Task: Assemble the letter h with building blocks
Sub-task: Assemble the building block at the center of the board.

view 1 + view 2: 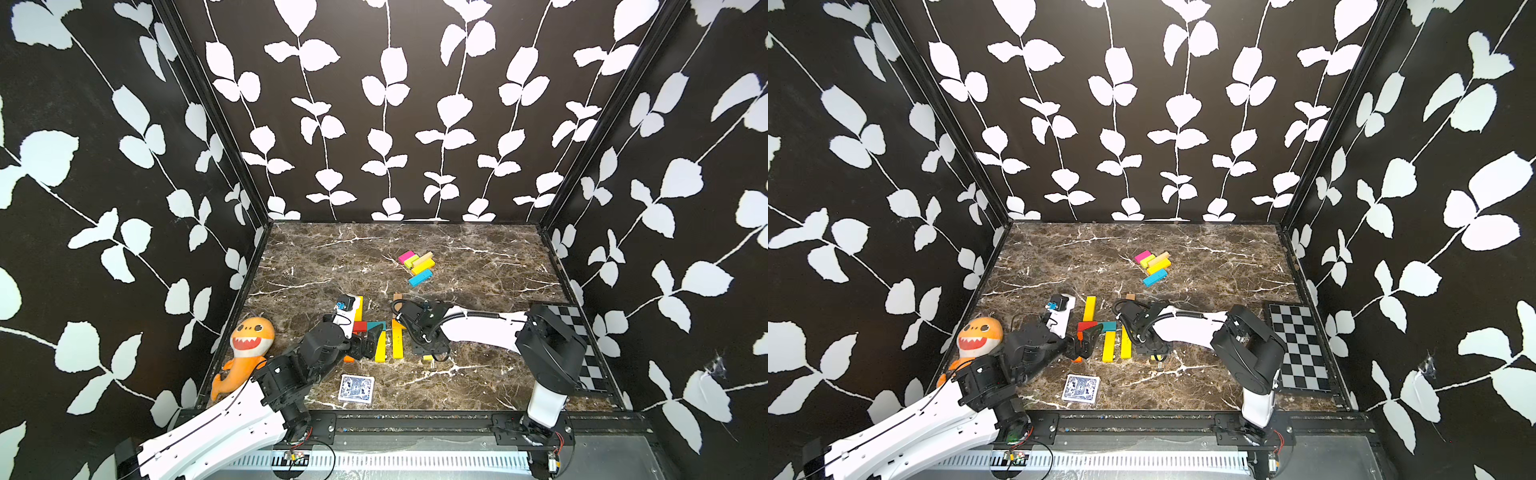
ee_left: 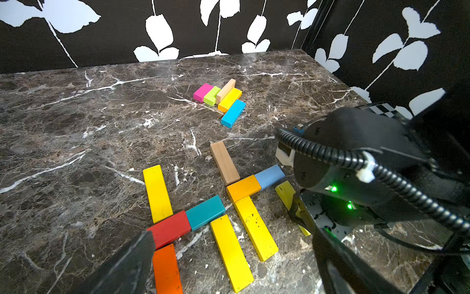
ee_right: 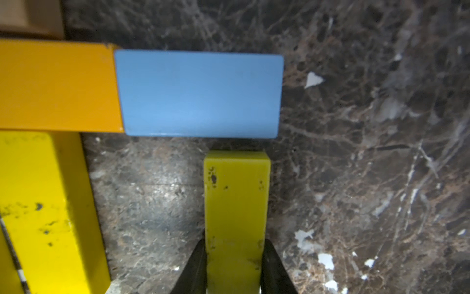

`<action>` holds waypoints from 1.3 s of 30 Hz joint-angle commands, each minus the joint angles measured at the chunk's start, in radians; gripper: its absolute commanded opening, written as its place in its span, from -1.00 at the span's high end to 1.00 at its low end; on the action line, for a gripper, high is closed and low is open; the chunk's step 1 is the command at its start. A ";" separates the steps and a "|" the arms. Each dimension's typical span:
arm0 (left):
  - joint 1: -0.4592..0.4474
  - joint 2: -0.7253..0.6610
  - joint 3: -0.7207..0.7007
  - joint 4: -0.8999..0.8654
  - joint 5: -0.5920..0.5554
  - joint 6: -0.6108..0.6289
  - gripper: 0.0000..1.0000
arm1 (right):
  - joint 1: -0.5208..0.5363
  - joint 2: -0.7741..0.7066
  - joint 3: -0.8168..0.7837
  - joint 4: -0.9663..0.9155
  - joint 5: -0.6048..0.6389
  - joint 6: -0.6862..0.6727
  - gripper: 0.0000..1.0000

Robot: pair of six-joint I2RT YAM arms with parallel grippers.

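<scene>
Left arm (image 1: 232, 419): enters from the table's (image 1: 478, 257) 7 o'clock corner, stretched low toward 1 o'clock.
Left gripper (image 1: 368, 340): jaws spread wide, empty, over the red block (image 2: 170, 229) and orange block (image 2: 166, 269).
Right arm (image 1: 478, 328): rises at 5 o'clock, elbow bent, forearm level toward 9 o'clock, wrist turned down.
Right gripper (image 3: 234, 250): clamped on a yellow block (image 3: 236, 198), whose free end stops just short of the light blue block (image 3: 199, 94).
Laid blocks (image 2: 206, 212): flat, near-centre.
Spare blocks (image 1: 417, 266): at 1 o'clock from them.
</scene>
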 commanded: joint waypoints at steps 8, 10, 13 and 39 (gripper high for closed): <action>0.000 0.010 -0.003 0.002 -0.005 0.014 -0.98 | -0.010 0.020 -0.012 0.001 0.030 0.007 0.63; 0.000 0.009 -0.003 0.001 -0.007 0.014 -0.98 | -0.013 0.021 -0.011 0.003 0.030 0.007 0.63; 0.000 0.011 -0.004 0.001 -0.009 0.014 -0.98 | -0.016 0.025 -0.007 0.004 0.033 0.007 0.63; 0.000 0.030 -0.001 0.007 -0.015 0.019 -0.98 | -0.031 0.042 -0.014 0.023 0.032 0.001 0.15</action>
